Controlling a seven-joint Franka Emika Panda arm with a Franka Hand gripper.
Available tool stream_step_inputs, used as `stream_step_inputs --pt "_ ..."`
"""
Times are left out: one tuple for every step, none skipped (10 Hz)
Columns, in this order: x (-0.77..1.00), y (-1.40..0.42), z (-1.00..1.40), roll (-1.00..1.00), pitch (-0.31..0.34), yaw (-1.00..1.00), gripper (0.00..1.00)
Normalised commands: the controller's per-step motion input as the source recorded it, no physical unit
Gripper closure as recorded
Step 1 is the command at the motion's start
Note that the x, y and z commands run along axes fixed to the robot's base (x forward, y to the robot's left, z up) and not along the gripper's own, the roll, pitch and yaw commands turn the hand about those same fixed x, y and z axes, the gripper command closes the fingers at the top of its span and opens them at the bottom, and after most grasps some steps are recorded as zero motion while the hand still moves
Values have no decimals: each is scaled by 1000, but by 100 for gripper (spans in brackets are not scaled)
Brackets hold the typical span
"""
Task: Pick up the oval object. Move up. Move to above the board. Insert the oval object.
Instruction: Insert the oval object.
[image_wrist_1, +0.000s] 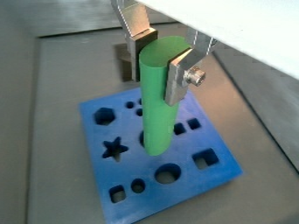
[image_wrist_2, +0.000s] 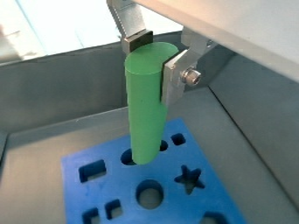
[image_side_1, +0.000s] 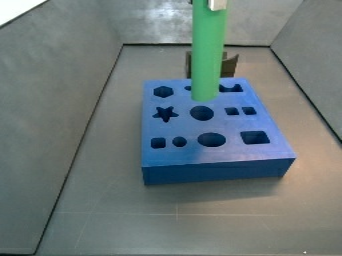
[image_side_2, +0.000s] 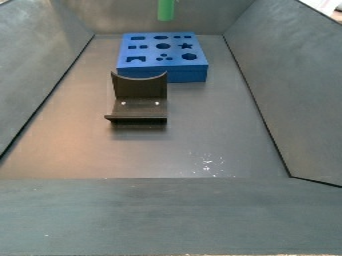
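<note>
My gripper (image_wrist_1: 162, 54) is shut on the upper end of the oval object (image_wrist_1: 158, 105), a bright green rod that hangs upright between the silver fingers. It shows the same way in both wrist views: gripper (image_wrist_2: 156, 52), rod (image_wrist_2: 145, 105). The rod's lower end hovers above the board (image_wrist_1: 96, 131), a thick blue block with many cut-out holes, also seen in a wrist view (image_wrist_2: 73, 197). In a side view the rod (image_side_1: 207, 50) stands over the board's (image_side_1: 214, 170) far middle holes. In a side view only the rod's lower tip (image_side_2: 167, 10) shows above the board (image_side_2: 134, 62).
The dark L-shaped fixture (image_side_2: 138, 98) stands on the floor right beside the board; it also shows behind the rod (image_side_1: 230, 65). Grey sloping walls (image_side_2: 40, 90) enclose the floor on all sides. Open floor (image_side_2: 174, 150) lies past the fixture.
</note>
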Motion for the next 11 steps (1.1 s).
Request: stream_step_inputs --pt "474 -57 -134 -34 -49 -631 100" --pt "554 -71 -123 -36 -33 -557 100" --pt "551 -74 -129 -31 -31 -551 100" --pt "409 -57 -157 -24 -61 -674 100" --pt "34 -20 -226 -3 -127 -986 100" --pt "157 -43 -109 -4 -97 -863 100" --pt "0 -20 -9 0 0 0 100" --pt "11 -314 -151 0 -3 -9 100" --pt "0 -374 -266 10 0 -40 100" --pt "0 -346 -289 14 0 -11 100" --pt "-63 0 -37 0 0 0 100"
